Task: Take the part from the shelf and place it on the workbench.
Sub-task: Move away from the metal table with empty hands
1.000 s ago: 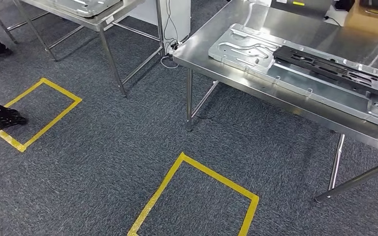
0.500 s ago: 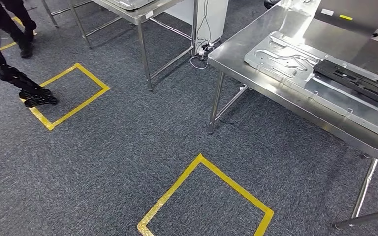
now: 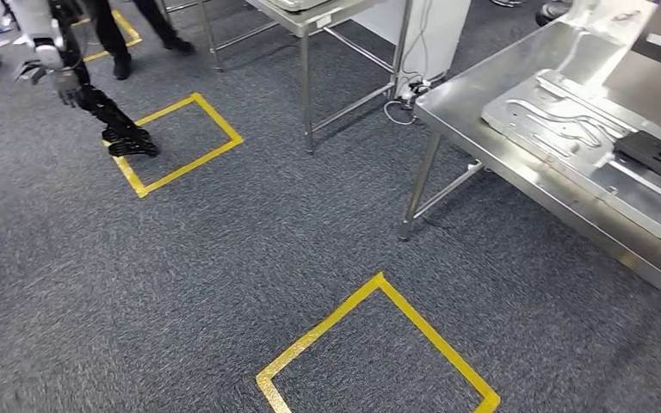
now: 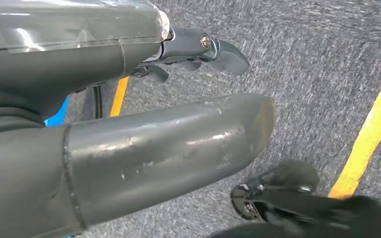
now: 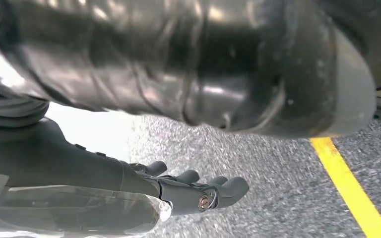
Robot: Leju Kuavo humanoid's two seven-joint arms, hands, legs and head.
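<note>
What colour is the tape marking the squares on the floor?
Yellow, on grey carpet; the tape squares show best in the head view.

The black part (image 3: 659, 161) runs off the frame's edge; perhaps half shows.

part (image 3: 654, 159) on workbench (image 3: 482, 107) (right), floor square (image 3: 379, 344) ahead

A workshop. Steel tables (image 3: 516, 151) stand on grey carpet (image 3: 224, 258) (yellow tape squares (image 3: 379, 344) beside them).
</note>
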